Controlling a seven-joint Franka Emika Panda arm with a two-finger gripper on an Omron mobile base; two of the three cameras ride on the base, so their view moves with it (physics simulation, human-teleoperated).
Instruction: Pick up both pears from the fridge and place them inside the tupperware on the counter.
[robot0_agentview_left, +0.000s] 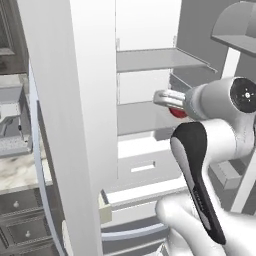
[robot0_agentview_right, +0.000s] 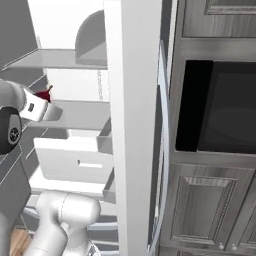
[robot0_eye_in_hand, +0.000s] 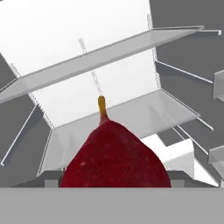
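A: While the arm reaches into the open fridge, where does the red pear sit?

B: Hand view: the pear takes up the 6 o'clock part of the frame, very close to the camera, stem up and tan. Behind it lie a white shelf and a second shelf higher up, toward 12 o'clock.

A: Base views?

B: Left base view: a sliver of red shows at about 3 o'clock, just below the gripper, at the level of the middle shelf. Right base view: a red patch at about 9 o'clock, just above the white hand.

A: Jaw state?

B: Closed on the pear. The fruit lies right at the gripper.

A: Other items?

B: White drawers below the shelves. Marbled counter at 9 o'clock in the left base view. Dark oven recess at 3 o'clock in the right base view.
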